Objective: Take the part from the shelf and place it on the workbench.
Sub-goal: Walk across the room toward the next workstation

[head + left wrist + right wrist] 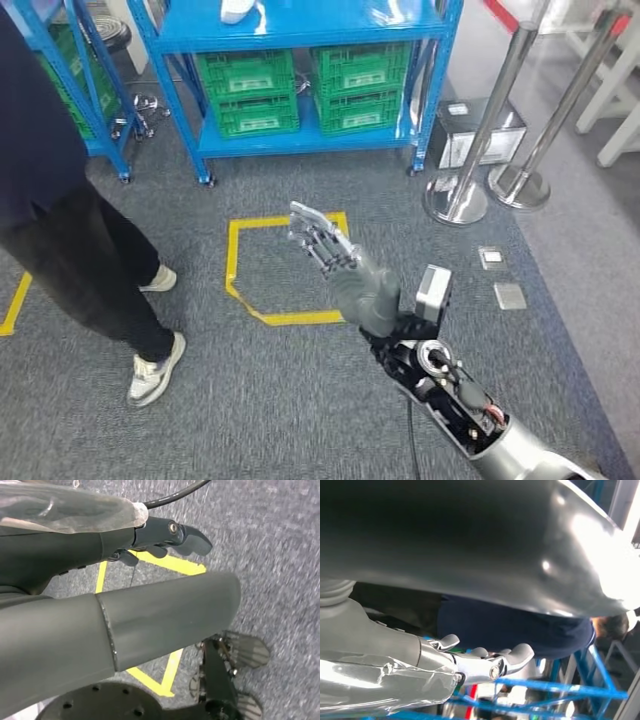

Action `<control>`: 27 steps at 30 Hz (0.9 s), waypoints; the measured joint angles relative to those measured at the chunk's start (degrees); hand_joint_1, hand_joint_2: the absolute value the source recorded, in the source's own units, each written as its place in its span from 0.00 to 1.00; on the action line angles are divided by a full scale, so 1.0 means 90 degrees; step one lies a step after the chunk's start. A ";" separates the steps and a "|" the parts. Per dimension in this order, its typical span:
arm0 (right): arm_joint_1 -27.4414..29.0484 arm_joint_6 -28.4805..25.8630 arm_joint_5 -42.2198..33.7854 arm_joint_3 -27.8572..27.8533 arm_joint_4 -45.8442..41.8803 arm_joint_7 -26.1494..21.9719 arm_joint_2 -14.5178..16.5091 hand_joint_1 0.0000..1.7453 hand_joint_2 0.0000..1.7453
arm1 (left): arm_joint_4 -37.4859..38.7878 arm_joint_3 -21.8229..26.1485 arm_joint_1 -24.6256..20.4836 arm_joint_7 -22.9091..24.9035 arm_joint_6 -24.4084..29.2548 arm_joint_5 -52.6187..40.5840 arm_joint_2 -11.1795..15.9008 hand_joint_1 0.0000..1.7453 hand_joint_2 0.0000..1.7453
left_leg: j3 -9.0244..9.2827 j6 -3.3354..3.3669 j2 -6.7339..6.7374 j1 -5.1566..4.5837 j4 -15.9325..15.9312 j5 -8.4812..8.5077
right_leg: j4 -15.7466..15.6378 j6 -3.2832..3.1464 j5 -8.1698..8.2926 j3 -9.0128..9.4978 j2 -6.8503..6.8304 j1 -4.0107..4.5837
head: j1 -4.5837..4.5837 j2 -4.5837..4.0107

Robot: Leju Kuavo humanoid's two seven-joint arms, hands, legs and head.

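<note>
My right hand is raised over the grey carpet, palm turned left, fingers stretched out and apart, with nothing in it. The right wrist view shows the same hand, its silver fingers extended toward the blue shelf frame. My left hand hangs over the floor, its dark fingers and thick thumb straight and holding nothing. A white object lies on the upper board of the blue shelf, far ahead of my right hand.
Four green crates sit on the lower shelf board. A person in dark clothes stands at the left. Chrome stanchion bases and a grey box are at the right. A yellow tape outline marks the carpet.
</note>
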 joint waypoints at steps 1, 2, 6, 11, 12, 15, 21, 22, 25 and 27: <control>0.0003 0.0001 0.0000 -0.0010 0.0001 -0.0001 0.0000 0.00 0.00 | 0.0000 -0.0001 0.0002 0.0000 0.0000 0.0001 -0.0004 0.00 0.00 | 0.0040 -0.0007 0.0008 0.0011 -0.0015 0.0006 | 0.0349 0.0024 -0.0208 -0.0193 0.0001 -0.0008 | 0.0024 0.0000; 0.0007 0.0000 0.0000 -0.0018 0.0004 -0.0002 0.0000 0.00 0.00 | 0.0000 -0.0002 0.0002 0.0001 0.0000 0.0001 -0.0004 0.00 0.00 | 0.0055 -0.0016 0.0010 0.0017 -0.0012 0.0002 | 0.0780 0.0049 -0.0415 -0.0429 0.0004 -0.0015 | 0.0047 0.0000; 0.0034 0.0001 0.0000 -0.0027 0.0022 0.0002 -0.0002 0.00 0.00 | 0.0000 -0.0004 0.0013 0.0007 0.0001 0.0003 -0.0016 0.00 0.00 | 0.0162 -0.0120 0.0005 0.0075 0.0023 -0.0098 | 0.1037 0.0170 -0.0262 -0.0703 -0.0009 -0.0095 | 0.0105 0.0000; 0.0040 -0.0001 -0.0001 -0.0036 0.0047 0.0000 -0.0013 0.00 0.00 | 0.0004 -0.0007 0.0001 0.0014 0.0016 0.0013 -0.0011 0.00 0.00 | 0.0324 -0.0375 0.0016 0.0129 0.0098 -0.0290 | -0.0367 0.0002 0.0162 -0.0097 -0.0039 -0.0076 | 0.0175 -0.0001; 0.0043 -0.0002 -0.0001 -0.0037 0.0049 0.0000 -0.0013 0.00 0.00 | 0.0004 -0.0008 -0.0001 0.0016 0.0018 0.0015 -0.0019 0.00 0.00 | 0.0335 -0.0419 0.0025 0.0134 0.0127 -0.0277 | -0.0374 -0.0095 0.0169 -0.0043 -0.0014 -0.0067 | 0.0156 0.0000; 0.0038 -0.0002 0.0000 -0.0037 0.0049 -0.0001 -0.0015 0.00 0.00 | 0.0002 -0.0010 -0.0014 0.0019 0.0021 0.0019 -0.0039 0.00 0.00 | -0.0011 -0.0468 -0.0001 0.0164 0.0805 -0.0246 | -0.0439 -0.0253 0.0156 0.0132 0.0051 -0.0047 | 0.0070 0.0000; 0.0045 -0.0007 0.0000 -0.0032 0.0053 0.0003 -0.0015 0.00 0.00 | 0.0002 -0.0012 0.0029 0.0019 0.0038 0.0021 -0.0040 0.00 0.00 | -0.1267 -0.0283 -0.0090 0.0024 0.2025 -0.0601 | -0.0463 -0.0399 -0.0067 0.0373 0.0128 0.0103 | -0.0047 0.0000; 0.0045 -0.0007 0.0000 -0.0032 0.0053 0.0003 -0.0015 0.00 0.00 | 0.0002 -0.0012 0.0034 0.0019 0.0040 0.0021 -0.0036 0.00 0.00 | -0.1124 -0.0208 -0.0093 -0.0028 0.1578 -0.0301 | -0.0465 -0.0401 -0.0107 0.0427 0.0143 0.0116 | -0.0051 0.0000; 0.0042 -0.0010 0.0002 -0.0032 0.0051 0.0010 -0.0015 0.00 0.00 | 0.0004 -0.0012 0.0015 0.0019 0.0046 0.0022 0.0003 0.00 0.00 | -0.0685 -0.0027 -0.0128 -0.0209 0.0478 0.0173 | -0.0502 -0.0350 -0.0210 0.0548 0.0187 0.0108 | -0.0059 0.0000; 0.0048 -0.0025 0.0005 -0.0032 0.0046 0.0021 -0.0015 0.00 0.00 | 0.0004 -0.0011 -0.0002 0.0019 0.0050 0.0026 0.0026 0.00 0.00 | -0.0598 0.0035 -0.0163 -0.0246 0.0310 0.0068 | -0.0476 -0.0274 -0.0172 0.0588 0.0204 0.0092 | -0.0064 0.0000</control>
